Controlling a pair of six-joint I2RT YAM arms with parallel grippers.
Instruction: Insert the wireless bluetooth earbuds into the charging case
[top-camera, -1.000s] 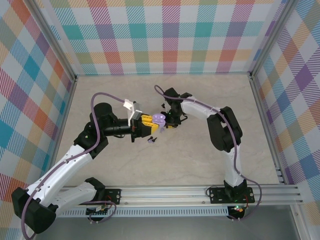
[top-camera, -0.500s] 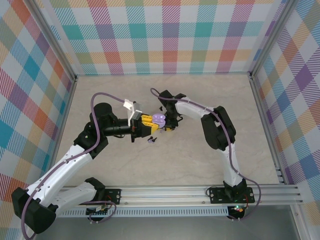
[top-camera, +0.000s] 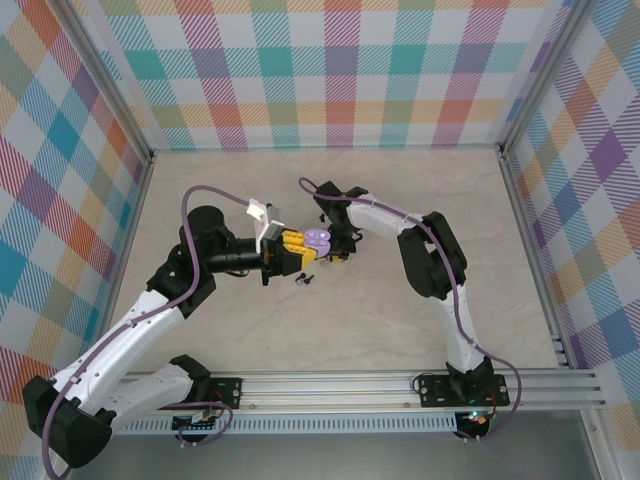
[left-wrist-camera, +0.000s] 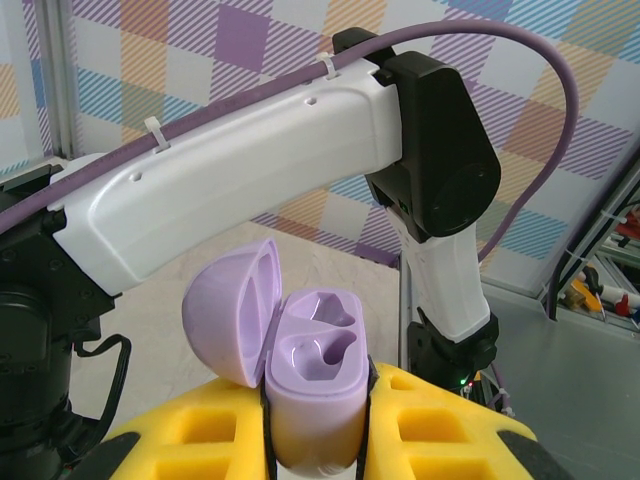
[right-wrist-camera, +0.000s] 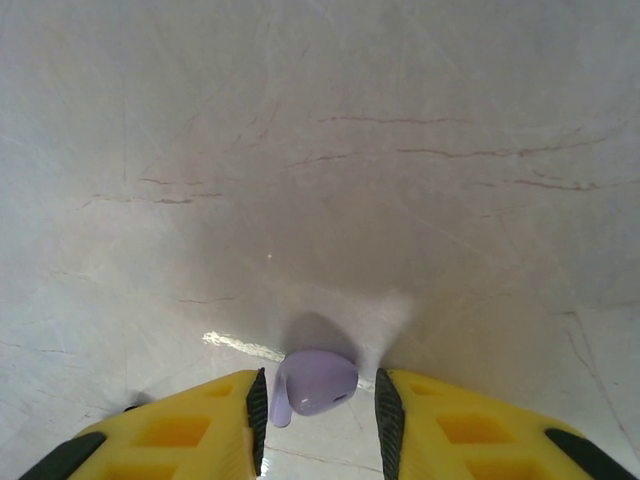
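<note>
My arms (top-camera: 122, 338): white shells, black joints (top-camera: 207, 232), purple cables (left-wrist-camera: 230, 108) zip-tied along them, chunky yellow fingers (right-wrist-camera: 170, 437) with black pads (right-wrist-camera: 258, 402).

Pale marbled tabletop (top-camera: 300, 330) lies wide and flat here, bright plaid walls (top-camera: 330, 80) boxing it in on three sides, a silver metal rail (top-camera: 350, 385) running along the near edge.

Plaid walls (top-camera: 330, 70) are standing around the beige marbled table (top-camera: 350, 320) on three sides — an aluminium rail (top-camera: 350, 385) is running along its near edge.
</note>
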